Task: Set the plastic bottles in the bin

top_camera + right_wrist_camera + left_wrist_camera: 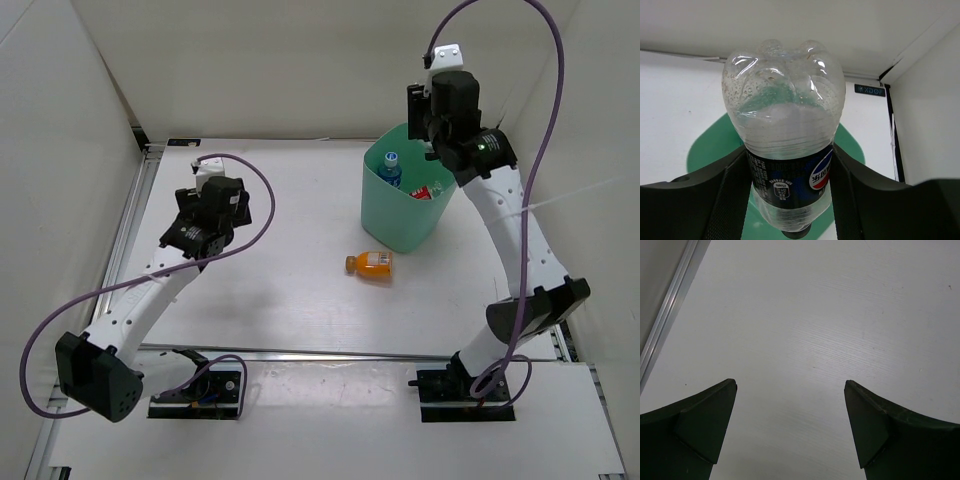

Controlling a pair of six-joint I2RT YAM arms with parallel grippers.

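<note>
The mint-green bin [395, 225] stands at the back right of the table. Inside it lie a clear bottle with a blue label [391, 170] and one with a red label [428, 190]. An orange-bodied bottle [371, 264] lies on its side on the table just in front of the bin. My right gripper [432, 140] hangs above the bin's far rim. It is shut on a clear bottle with a dark label [790, 150], cap pointing down over the bin [707, 145]. My left gripper [190, 232] stands open over bare table at the left, with nothing between its fingers [710, 425].
White walls close in the table on the left, back and right. A metal rail [135, 215] runs along the left edge, close to the left gripper. Purple cables loop from both arms.
</note>
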